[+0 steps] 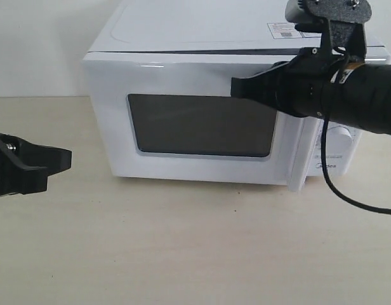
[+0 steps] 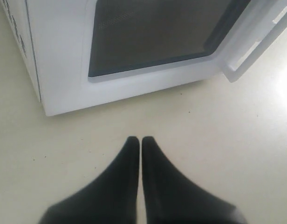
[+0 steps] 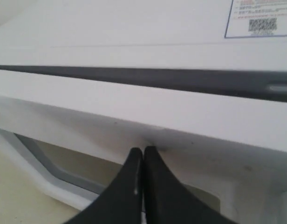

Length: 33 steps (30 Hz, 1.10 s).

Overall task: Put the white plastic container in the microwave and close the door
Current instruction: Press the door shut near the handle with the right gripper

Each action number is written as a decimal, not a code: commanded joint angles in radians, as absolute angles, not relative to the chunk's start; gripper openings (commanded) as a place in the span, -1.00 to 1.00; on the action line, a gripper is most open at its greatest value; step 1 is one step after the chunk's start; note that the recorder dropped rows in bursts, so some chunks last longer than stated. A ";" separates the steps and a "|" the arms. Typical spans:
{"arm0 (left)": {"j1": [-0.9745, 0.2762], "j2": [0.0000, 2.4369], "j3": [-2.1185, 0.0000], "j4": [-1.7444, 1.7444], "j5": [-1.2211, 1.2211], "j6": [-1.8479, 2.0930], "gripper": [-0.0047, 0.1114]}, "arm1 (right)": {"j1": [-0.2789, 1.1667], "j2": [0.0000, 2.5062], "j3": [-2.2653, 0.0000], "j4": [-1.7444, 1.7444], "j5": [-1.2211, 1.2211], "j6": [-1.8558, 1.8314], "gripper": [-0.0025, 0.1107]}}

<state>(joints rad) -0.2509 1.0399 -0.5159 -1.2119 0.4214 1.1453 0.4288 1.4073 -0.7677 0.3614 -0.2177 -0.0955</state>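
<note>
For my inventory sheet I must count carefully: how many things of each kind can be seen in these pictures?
microwave: 1
robot tools: 2, the left tool and the right tool
stickers in sight on the microwave's top: 2
black cable: 1
Total: 6

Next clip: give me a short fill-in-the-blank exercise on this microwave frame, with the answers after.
1. The right gripper, shut, has its tip against the door, above its dark ___.
2. The left gripper is ___, holding nothing.
3. The QR-code sticker lies on the microwave's ___.
Missing words: window; shut; top.
</note>
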 commanded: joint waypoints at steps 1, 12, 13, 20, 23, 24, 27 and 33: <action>-0.254 1.032 -0.511 -1.223 0.412 1.137 -0.84 | 0.427 1.408 -0.790 0.572 -0.266 -0.303 -0.96; -0.254 1.032 -0.511 -1.239 0.415 1.137 -0.84 | 0.367 1.408 -0.808 0.704 -0.253 -0.421 -0.96; -0.254 1.032 -0.511 -1.240 0.415 1.137 -0.84 | 0.357 1.408 -0.809 0.704 -0.250 -0.421 -0.96; -0.254 1.032 -0.511 -1.240 0.416 1.137 -0.84 | 0.346 1.408 -0.810 0.704 -0.246 -0.421 -0.96; -0.254 1.032 -0.511 -1.240 0.416 1.137 -0.84 | 0.346 1.408 -0.810 0.704 -0.252 -0.421 -0.96; -0.254 1.032 -0.511 -1.240 0.416 1.137 -0.84 | 0.346 1.408 -0.810 0.704 -0.256 -0.421 -0.96; -0.254 1.032 -0.511 -1.240 0.416 1.137 -0.84 | 0.346 1.408 -0.810 0.704 -0.270 -0.421 -0.96; -0.254 1.032 -0.511 -1.240 0.416 1.137 -0.84 | 0.346 1.408 -0.810 0.709 -0.299 -0.421 -0.96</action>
